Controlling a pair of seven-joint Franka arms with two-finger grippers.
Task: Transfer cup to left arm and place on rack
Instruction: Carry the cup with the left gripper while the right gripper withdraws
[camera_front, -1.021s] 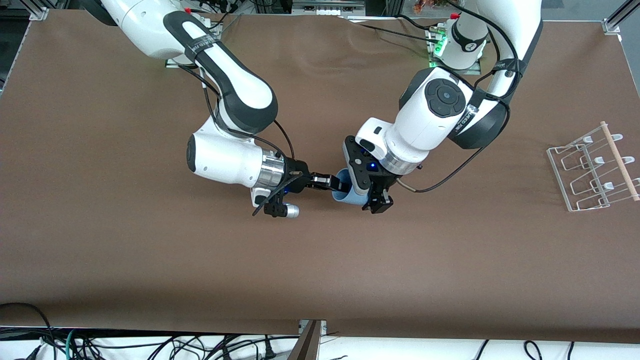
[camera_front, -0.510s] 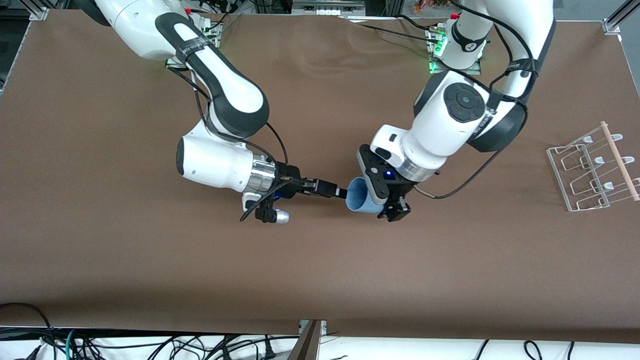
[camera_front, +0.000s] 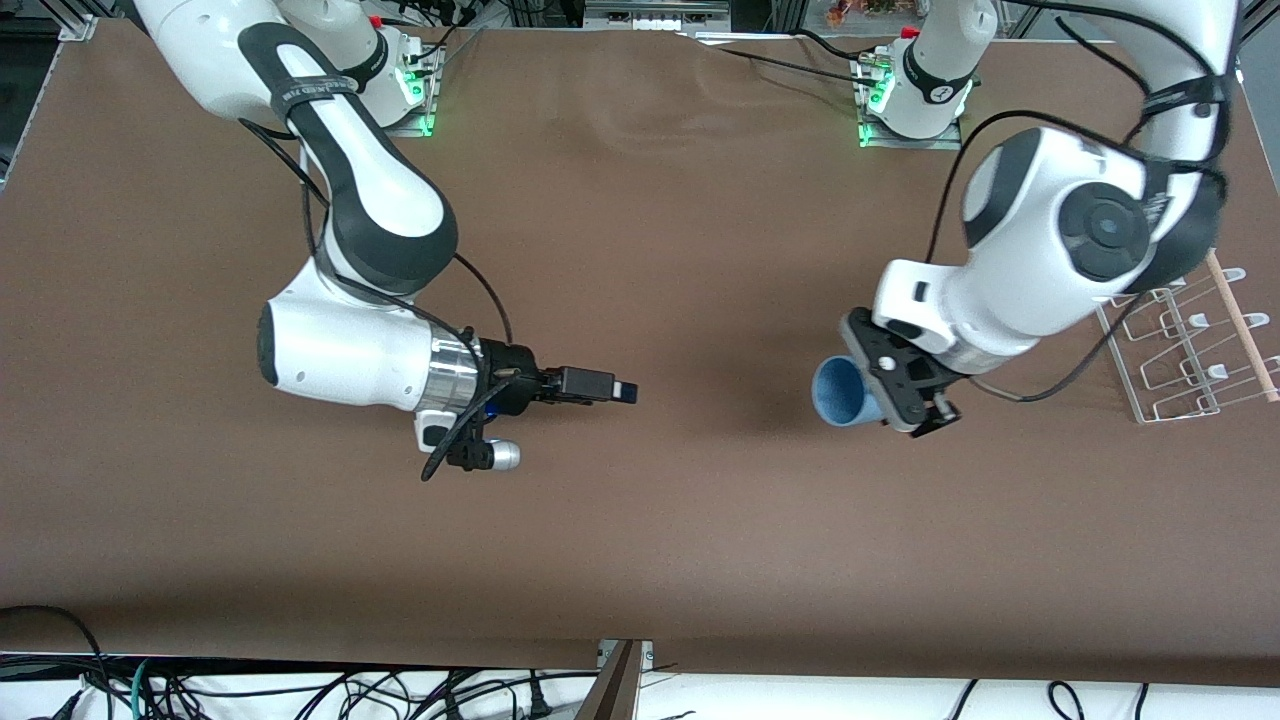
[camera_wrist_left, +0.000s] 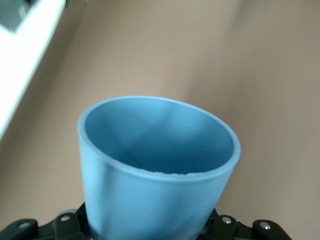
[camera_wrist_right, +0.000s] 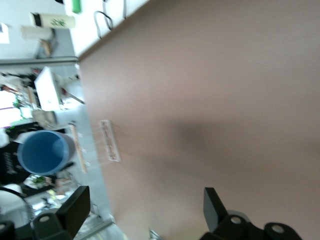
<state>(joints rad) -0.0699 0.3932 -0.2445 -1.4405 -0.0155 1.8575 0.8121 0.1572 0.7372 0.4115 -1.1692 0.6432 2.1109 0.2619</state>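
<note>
1. The cup (camera_front: 838, 391) is light blue and smooth, held on its side in the air over the worktop's middle band, toward the left arm's end; its open mouth faces the right arm's end.
2. The left tool (camera_front: 915, 400) is closed around the cup's body — in the left wrist view the cup (camera_wrist_left: 157, 165) fills the picture, its rim round and its inside empty.
3. The right tool (camera_front: 610, 388) hangs over the worktop's middle, well apart from the cup; its fingers (camera_wrist_right: 215, 205) stand wide with nothing between them.
4. The rack (camera_front: 1185, 345) sits at the edge of the left arm's end, white wire loops with a light wooden rod along one side, partly covered by the left arm.
5. The worktop (camera_front: 640, 540) is a plain brown sheet with faint ripples near the edge where the bases stand — a soft shadow lies below the cup.
6. Cables (camera_front: 300, 690) trail along the floor past the edge nearest the front camera.
</note>
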